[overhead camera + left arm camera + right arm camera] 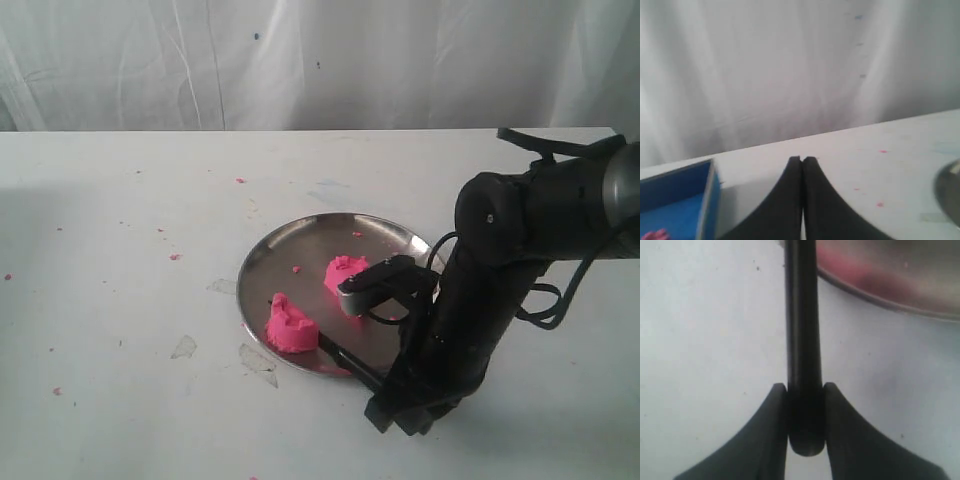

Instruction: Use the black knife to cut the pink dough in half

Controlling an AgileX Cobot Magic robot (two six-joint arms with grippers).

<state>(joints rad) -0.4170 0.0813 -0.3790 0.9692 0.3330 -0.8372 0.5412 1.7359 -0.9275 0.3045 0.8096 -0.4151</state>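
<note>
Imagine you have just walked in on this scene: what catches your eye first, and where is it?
Two bright pink dough pieces sit apart on the round steel plate in the middle of the white table. At the plate's near edge, the right gripper is shut on the black knife, its blade reaching toward the nearer piece. Pink crumbs dot the table.

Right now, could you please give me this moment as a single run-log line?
pink dough: two pieces on steel plate | black knife: held by right gripper across the plate's rim | left gripper: shut, empty
</note>
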